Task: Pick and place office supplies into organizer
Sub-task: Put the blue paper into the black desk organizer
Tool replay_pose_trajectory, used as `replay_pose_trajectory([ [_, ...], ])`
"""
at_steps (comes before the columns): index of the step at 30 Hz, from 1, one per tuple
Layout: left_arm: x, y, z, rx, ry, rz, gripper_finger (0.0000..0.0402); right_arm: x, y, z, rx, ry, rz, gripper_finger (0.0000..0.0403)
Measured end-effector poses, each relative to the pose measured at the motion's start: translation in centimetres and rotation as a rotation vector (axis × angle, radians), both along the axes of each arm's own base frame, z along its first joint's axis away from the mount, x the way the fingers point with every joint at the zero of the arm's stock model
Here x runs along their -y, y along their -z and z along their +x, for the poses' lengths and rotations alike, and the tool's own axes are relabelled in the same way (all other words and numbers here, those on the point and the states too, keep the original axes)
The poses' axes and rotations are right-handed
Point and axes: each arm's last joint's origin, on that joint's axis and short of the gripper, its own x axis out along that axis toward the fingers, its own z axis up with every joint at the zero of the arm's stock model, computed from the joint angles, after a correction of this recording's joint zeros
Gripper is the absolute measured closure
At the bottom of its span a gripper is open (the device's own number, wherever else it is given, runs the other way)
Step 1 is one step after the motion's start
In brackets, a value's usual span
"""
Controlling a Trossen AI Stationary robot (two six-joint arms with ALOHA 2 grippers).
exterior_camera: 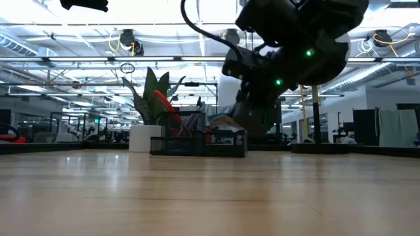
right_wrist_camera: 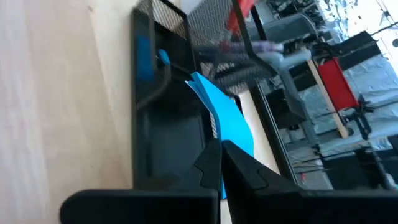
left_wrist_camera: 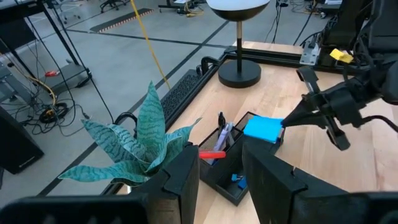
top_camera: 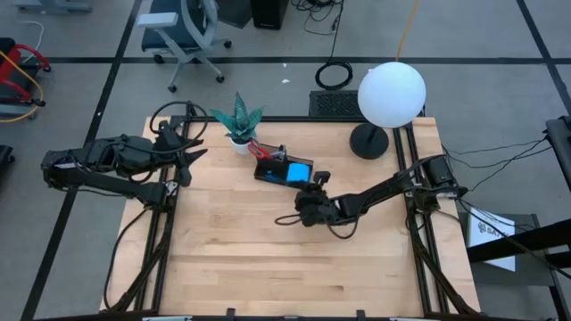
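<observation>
The black organizer (top_camera: 272,169) stands near the table's far edge, beside a potted plant. It holds red-handled scissors (left_wrist_camera: 211,154), pens (left_wrist_camera: 224,134) and a small blue block (left_wrist_camera: 236,180). A bright blue notepad (left_wrist_camera: 262,128) is held tilted over the organizer's right end. My right gripper (left_wrist_camera: 287,120) is shut, its tips at the notepad's edge. My left gripper (left_wrist_camera: 221,180) hangs raised over the table's far left, open, with nothing between its fingers. My right gripper has its shut fingertips (right_wrist_camera: 214,155) at the notepad's edge (right_wrist_camera: 233,134), the one turned away from the organizer. The fingers slant down from the table's near side. The notepad is held tilted in my right gripper's fingertips, over the organizer.
The potted plant (top_camera: 239,120) stands just left of the organizer at the far edge. A lamp with a white globe (top_camera: 391,94) and round black base (top_camera: 368,141) stands at the far right. The wooden tabletop (top_camera: 268,259) stretches toward the near edge.
</observation>
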Motion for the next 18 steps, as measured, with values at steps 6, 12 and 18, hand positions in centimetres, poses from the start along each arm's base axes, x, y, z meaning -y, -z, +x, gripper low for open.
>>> replay_pose_trajectory([
  [6, 0.0, 0.0, 0.0, 0.0, 0.0, 0.001, 0.027, 0.9, 0.2, -0.1, 0.027, 0.039, 0.005, 0.0403],
  [12, 0.0, 0.0, 0.0, 0.001, 0.0, 0.0, 0.027, 1.4, -0.2, 0.4, 0.086, 0.044, 0.02, 0.0403],
  [18, 0.0, 0.0, 0.0, 0.003, 0.0, -0.002, 0.027, 1.8, -0.2, 0.5, 0.096, 0.055, 0.039, 0.0403],
])
